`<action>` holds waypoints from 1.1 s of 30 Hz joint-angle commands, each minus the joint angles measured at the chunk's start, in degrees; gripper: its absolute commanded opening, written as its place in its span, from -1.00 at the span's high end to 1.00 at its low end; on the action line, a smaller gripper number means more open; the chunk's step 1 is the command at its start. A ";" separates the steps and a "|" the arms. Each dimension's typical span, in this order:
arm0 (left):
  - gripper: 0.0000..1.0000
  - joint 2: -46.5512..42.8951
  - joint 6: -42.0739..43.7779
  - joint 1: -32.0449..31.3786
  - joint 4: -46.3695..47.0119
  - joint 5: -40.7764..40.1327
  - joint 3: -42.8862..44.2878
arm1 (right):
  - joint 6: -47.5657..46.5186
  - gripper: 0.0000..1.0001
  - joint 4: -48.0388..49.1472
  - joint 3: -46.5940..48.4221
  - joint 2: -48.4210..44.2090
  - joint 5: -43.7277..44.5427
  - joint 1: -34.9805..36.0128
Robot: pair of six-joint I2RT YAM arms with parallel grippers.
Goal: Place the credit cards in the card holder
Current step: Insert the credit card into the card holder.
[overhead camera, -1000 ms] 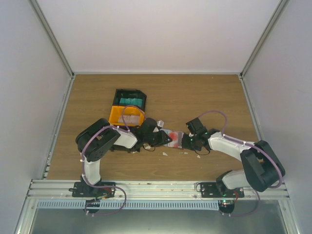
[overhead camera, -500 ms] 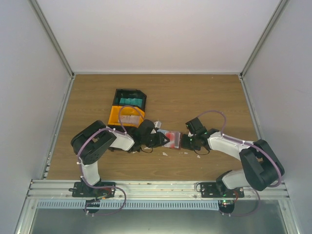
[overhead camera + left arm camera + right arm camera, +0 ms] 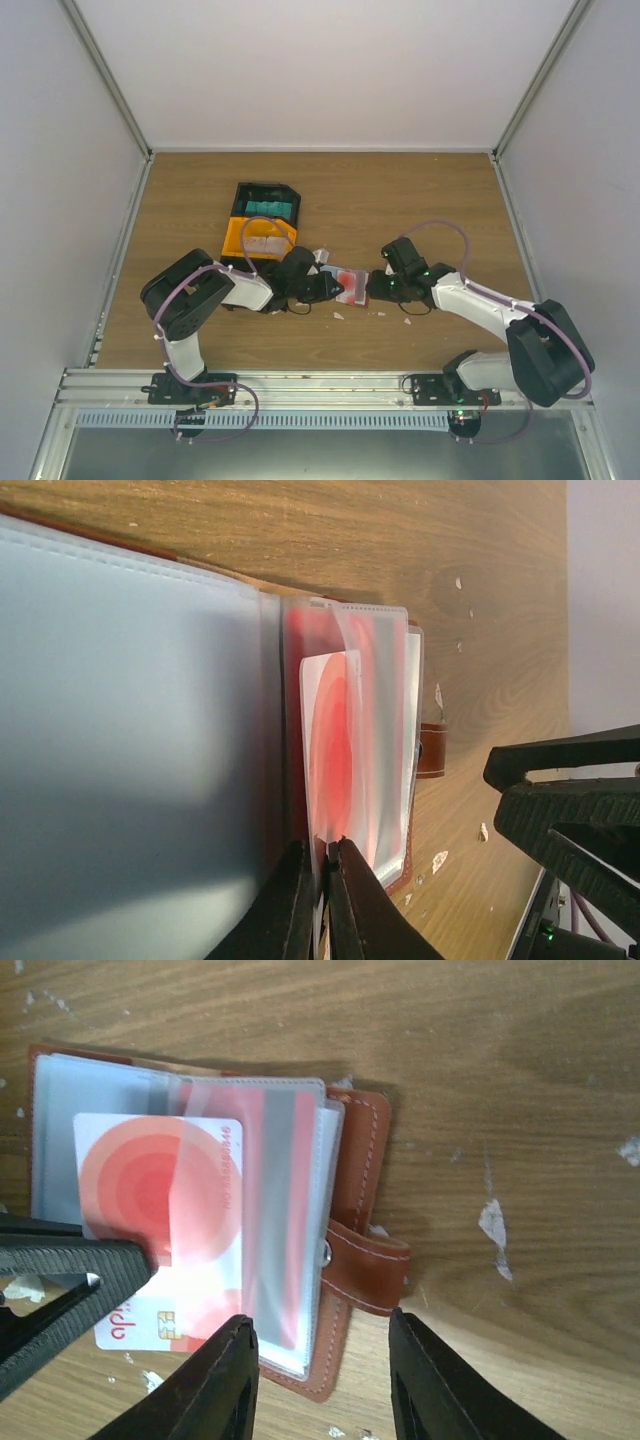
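Left gripper [image 3: 320,900] pinches the red-and-white card [image 3: 160,1200], partly inside a clear sleeve [image 3: 290,1160] of the card holder [image 3: 365,1175] lying open on the table [image 3: 520,1080], while right gripper [image 3: 322,1370] stands open and empty above its strap [image 3: 370,1265] end; unpinned, the holder may slide and the card buckle or jam.

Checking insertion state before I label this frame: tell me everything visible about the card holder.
The card holder is reddish-brown, leather-like, with pale stitching and a snap strap. It lies open on the wooden table, its clear plastic sleeves fanned out. A red-and-white card sits partly in one sleeve, pinched in the jaws of the left gripper. The right gripper hangs open over the strap side.
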 commanded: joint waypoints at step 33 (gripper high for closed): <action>0.64 -5.50 2.80 1.31 -1.21 0.01 -4.84 | -2.05 0.69 1.89 5.47 18.72 -1.57 4.86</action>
